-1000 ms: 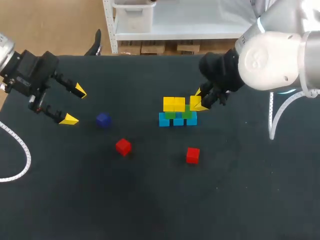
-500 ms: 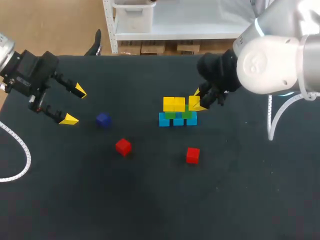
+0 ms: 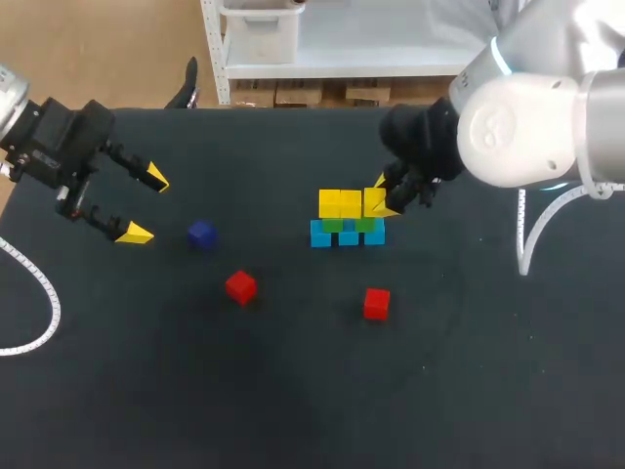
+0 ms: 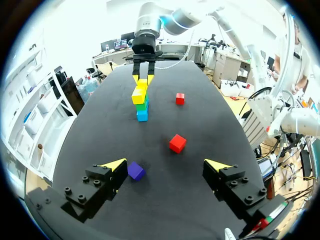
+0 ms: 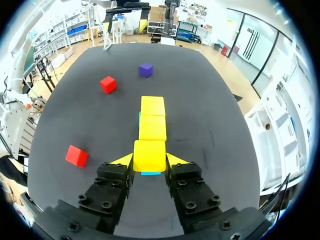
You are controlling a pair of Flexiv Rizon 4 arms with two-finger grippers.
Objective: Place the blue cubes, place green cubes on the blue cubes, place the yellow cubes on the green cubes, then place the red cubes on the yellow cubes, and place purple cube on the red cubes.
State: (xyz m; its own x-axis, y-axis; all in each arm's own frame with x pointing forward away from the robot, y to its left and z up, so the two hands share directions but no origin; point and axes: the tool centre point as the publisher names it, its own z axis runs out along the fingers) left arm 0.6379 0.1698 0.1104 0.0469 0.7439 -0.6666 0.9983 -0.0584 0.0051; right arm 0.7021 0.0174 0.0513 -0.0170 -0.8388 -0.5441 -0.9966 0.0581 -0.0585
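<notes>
Right end effector (image 3: 383, 200) is closed on a yellow cube (image 5: 149, 155), one finger on each side face. It holds the cube at the right end of the stack, which stands mid-counter, somewhat toward the far edge. The cube sits in line with the two yellow cubes (image 3: 339, 203) already on top and looks level with them. The right wrist view does not settle whether its underside rests on the green cubes (image 3: 335, 225). A sliver of the blue cubes (image 3: 347, 235) shows beneath it.

Step in hand, as you should read it: seat this last yellow cube.

- Come down straight with no sideways drift, since a push along the row would shove the two seated neighbours.
- Bring its inner face flush against the nearest yellow cube. The green layer looks narrower than the yellow row, so the end cube likely has only partial support. Keep as much of it over green as you can.
- Check in the head view that it is down before you release.
- Open the fingers only a little, then lift straight up so the tips do not drag the cube off.

Left end effector (image 3: 145, 205) hangs wide open near the left edge of the counter, with nothing between its fingers. The purple cube (image 4: 135, 171) lies on the counter just ahead of it. The two red cubes (image 3: 240, 286) (image 3: 376, 303) lie loose on the counter nearer the front edge, well apart from the stack, and are next in order.
</notes>
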